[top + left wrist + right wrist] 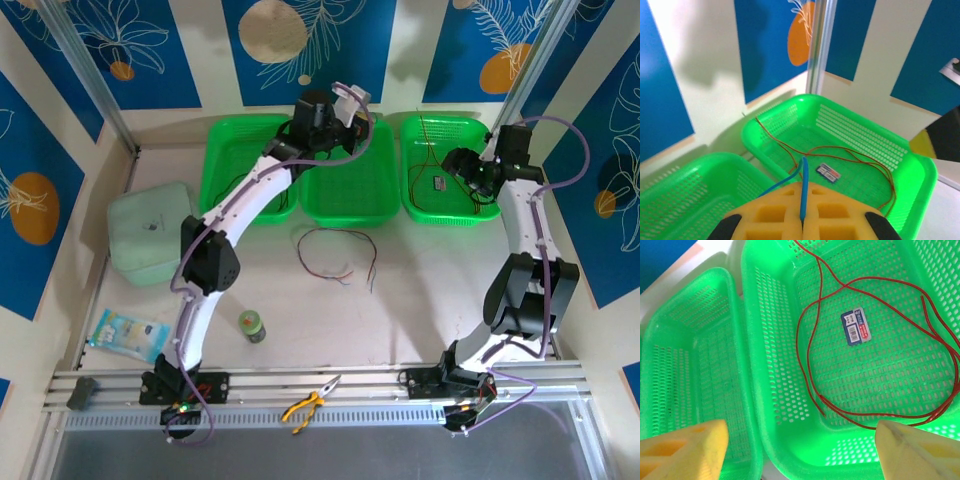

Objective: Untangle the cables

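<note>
A loose loop of thin dark cables (336, 250) lies on the table in front of the middle green basket (345, 190). My left gripper (338, 122) hovers above that basket's back edge. In the left wrist view its yellow fingers (840, 215) are pressed together on a thin blue cable (803, 187), which bends back down to the left. A red cable (807, 347) lies coiled in the right green basket (785, 405), also seen as the red cable (850, 152). My right gripper (800, 452) hangs open over this basket's near corner, nothing between its fingers; from above the right gripper (466, 166) sits over the right basket (440, 205).
A third green basket (232, 165) stands at the back left. A pale green box (150, 232), a wipes packet (130, 333) and a small green jar (252, 326) lie on the left. Yellow pliers (312, 403) rest on the front rail. A barcode label (856, 326) lies in the right basket.
</note>
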Robot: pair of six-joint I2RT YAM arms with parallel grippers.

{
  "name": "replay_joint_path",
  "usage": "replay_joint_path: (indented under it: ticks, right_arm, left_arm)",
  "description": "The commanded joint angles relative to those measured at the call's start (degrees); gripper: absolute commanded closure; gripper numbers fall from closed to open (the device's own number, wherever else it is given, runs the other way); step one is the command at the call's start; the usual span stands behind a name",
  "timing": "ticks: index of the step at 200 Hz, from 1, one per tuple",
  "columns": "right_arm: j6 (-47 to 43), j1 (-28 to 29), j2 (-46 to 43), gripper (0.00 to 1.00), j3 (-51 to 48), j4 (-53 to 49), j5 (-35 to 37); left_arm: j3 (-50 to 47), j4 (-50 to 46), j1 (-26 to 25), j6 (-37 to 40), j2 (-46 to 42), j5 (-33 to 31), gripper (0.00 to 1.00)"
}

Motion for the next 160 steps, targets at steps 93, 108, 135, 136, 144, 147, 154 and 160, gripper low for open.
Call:
replay_joint_path:
  ticks: [93, 108, 135, 136, 144, 147, 154, 160]
  right_arm:
    - [-1.02, -2.13, -3.45, 0.23, -3.04, -0.82, -3.12]
    - [-0.92, -2.88, -3.63, 0.23, -3.28, -0.79, -3.68]
    - [-1.25, -3.69, -4.07, 0.23, -3.75, -0.81, -4.41]
    - [-1.23, -3.70, -4.07, 0.23, -3.77, -0.81, -4.40]
    - [-1.26, -3.81, -4.28, 0.23, -3.80, -0.75, -4.57]
    - [-1.37, -3.87, -4.30, 0.22, -3.85, -0.74, -4.66]
    - [-1.41, -3.97, -4.34, 0.23, -3.89, -0.75, -4.79]
    - [-1.51, -3.93, -4.34, 0.23, -3.97, -0.66, -4.76]
  left_arm:
    - [6.47, 5.01, 0.86, 9.17, -6.54, -8.10, 1.00]
    - [5.93, 5.12, 0.86, 8.93, -5.77, -7.90, 1.00]
    - [5.86, 4.22, 0.96, 8.81, -3.35, -8.16, 1.00]
    - [5.89, 4.14, 0.98, 8.81, -3.17, -8.12, 1.00]
    - [5.81, 3.04, 0.99, 9.11, -2.10, -7.74, 1.00]
    - [5.64, 2.61, 0.98, 9.23, -1.73, -7.66, 1.00]
    - [5.11, 1.94, 0.98, 9.49, -0.90, -7.44, 1.00]
    - [4.28, 1.62, 1.03, 9.59, -0.27, -7.12, 1.00]
